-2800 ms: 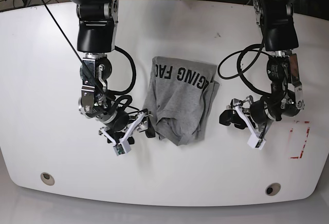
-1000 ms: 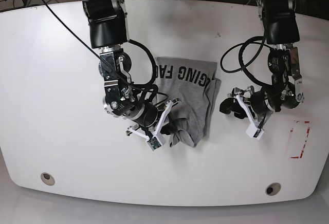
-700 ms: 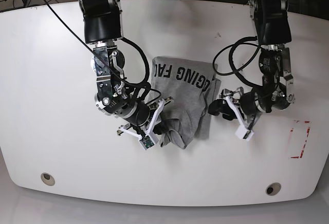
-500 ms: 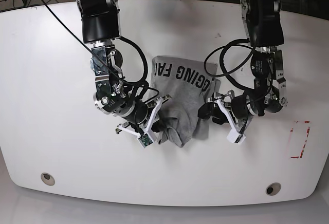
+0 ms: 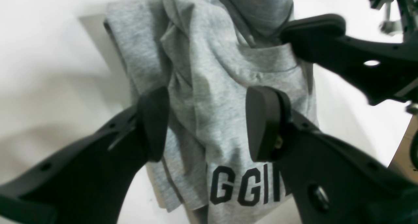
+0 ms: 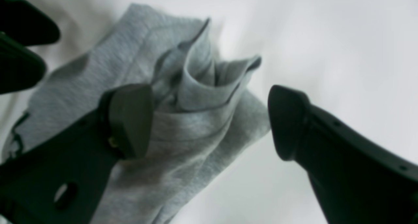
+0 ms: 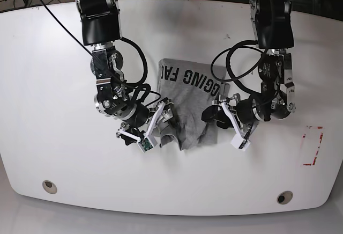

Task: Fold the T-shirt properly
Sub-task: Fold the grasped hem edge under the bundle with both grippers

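Note:
The grey T-shirt (image 7: 190, 97) lies bunched in the middle of the white table (image 7: 53, 83), its black lettering (image 7: 190, 78) along the far edge. My right gripper (image 7: 167, 125) is at the shirt's near left corner. In the right wrist view it (image 6: 209, 122) is open, with a rumpled, upstanding fold of the shirt (image 6: 196, 87) loose between the pads. At the shirt's right edge, my left gripper (image 7: 213, 121) is open. In the left wrist view it (image 5: 209, 126) straddles the layered cloth (image 5: 222, 87) just above the lettering (image 5: 241, 188).
A red tape outline (image 7: 312, 147) marks the table at the right. Two round holes (image 7: 49, 185) (image 7: 284, 197) sit near the front edge. Cables hang behind the table. A finger of the right gripper (image 5: 313, 31) shows near the left one.
My right gripper has opened and let go of the shirt's near fold, which it had carried over the shirt. My left gripper has moved left onto the shirt's right edge.

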### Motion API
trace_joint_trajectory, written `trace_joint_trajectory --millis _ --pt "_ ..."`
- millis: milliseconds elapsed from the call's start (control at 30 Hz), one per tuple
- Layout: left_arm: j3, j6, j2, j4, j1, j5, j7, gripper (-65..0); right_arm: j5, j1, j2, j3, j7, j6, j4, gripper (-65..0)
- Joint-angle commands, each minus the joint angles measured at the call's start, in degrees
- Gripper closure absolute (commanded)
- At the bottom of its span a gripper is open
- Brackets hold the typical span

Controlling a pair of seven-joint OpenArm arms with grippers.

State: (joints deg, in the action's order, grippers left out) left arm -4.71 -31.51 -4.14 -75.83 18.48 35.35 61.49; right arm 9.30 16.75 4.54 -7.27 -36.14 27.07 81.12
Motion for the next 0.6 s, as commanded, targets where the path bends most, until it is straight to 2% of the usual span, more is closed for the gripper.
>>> trace_joint_trajectory --millis 0,133,267,400,567 --pt "-0.1 -0.1 0.0 -1.0 1.9 1.2 -1.7 -35.0 1.0 1.5 1.4 1.7 1.8 0.1 3.8 -49.9" --pt "-0.1 0.2 0.2 -0.7 3.5 1.1 -5.7 -35.1 1.3 1.0 2.0 4.8 1.8 0.3 4.5 -47.6" --pt "-0.1 0.2 2.7 2.9 4.4 1.1 -10.4 -35.1 1.4 1.2 1.8 7.9 1.8 0.5 4.1 -45.3" --pt "0.5 0.2 5.5 7.0 7.0 1.0 -12.7 -35.0 1.4 1.2 1.7 7.8 1.8 0.6 4.0 -44.5" --pt "5.4 0.2 6.9 10.3 8.0 1.0 -16.6 -34.7 1.5 1.0 0.7 7.8 1.8 0.7 3.8 -44.4"
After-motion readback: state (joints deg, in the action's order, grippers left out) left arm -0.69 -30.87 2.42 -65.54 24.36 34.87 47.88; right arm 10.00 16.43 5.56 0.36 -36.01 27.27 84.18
